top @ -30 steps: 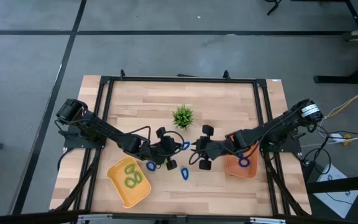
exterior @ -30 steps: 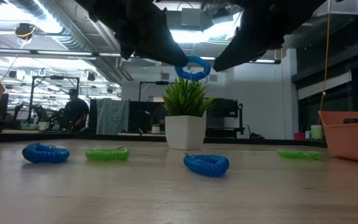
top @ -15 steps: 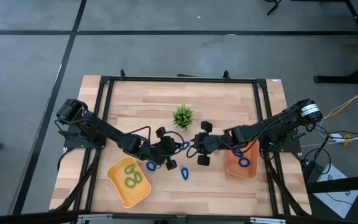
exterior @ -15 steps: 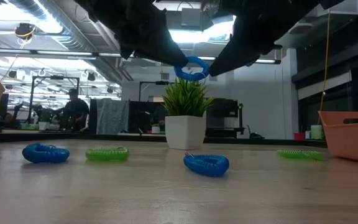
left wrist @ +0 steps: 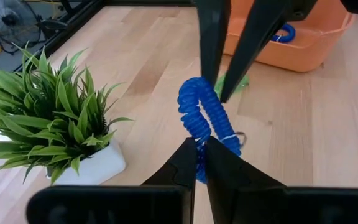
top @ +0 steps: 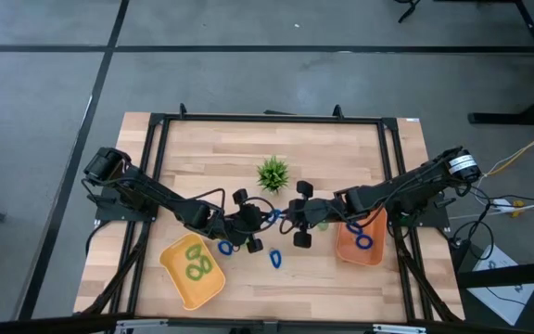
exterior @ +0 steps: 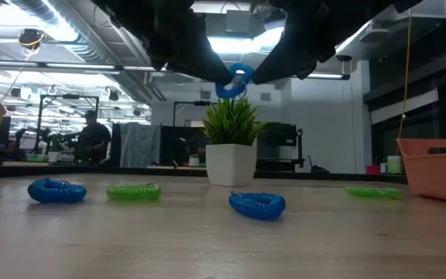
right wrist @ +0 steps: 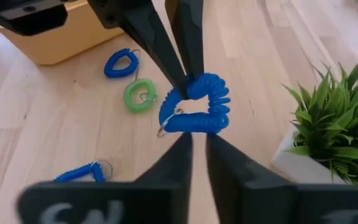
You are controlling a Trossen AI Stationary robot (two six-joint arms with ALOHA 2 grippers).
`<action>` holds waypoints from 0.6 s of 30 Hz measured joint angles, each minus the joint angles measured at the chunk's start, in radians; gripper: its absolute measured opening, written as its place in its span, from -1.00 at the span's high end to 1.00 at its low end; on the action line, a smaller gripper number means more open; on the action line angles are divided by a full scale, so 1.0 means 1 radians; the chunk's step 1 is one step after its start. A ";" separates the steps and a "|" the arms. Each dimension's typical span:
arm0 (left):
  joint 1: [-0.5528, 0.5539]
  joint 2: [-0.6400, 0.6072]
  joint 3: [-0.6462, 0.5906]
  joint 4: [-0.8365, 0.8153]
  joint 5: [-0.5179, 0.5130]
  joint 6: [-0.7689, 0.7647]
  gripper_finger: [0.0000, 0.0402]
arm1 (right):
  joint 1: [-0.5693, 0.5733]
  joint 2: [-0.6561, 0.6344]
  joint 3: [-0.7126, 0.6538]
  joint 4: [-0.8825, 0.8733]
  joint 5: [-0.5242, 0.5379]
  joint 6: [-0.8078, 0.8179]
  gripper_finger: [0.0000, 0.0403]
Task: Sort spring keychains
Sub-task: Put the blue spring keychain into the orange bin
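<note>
While the left pincer grips one blue keychain [right wrist: 197, 112] aloft, the plant [top: 273, 173] stands close behind.

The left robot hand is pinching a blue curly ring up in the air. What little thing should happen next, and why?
Probably the right gripper should close on the ring. The right gripper is not yet shut on the blue ring, mid-air beside the plant, and blue rings lie in the orange tray on the right arm's side.

No legible text, label, brand, number or sign anywhere in these views
</note>
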 joint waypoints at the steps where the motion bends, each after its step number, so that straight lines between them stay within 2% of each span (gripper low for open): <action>1: 0.000 0.000 0.000 0.000 0.000 0.000 0.92 | 0.000 0.000 0.000 0.000 -0.001 0.004 0.70; 6: 0.000 0.000 0.000 0.000 0.000 0.000 0.92 | -0.004 0.000 0.000 0.001 0.002 0.085 0.23; 12: 0.000 0.000 0.000 0.000 0.000 0.000 0.92 | -0.016 0.000 0.000 0.009 0.054 0.161 -0.34; 15: 0.000 0.000 0.000 0.002 0.000 0.010 0.92 | -0.019 0.000 0.000 0.032 0.053 0.169 -0.48; 18: 0.000 0.001 0.000 0.027 -0.003 0.033 0.92 | -0.019 0.000 0.000 0.047 0.052 0.167 -0.52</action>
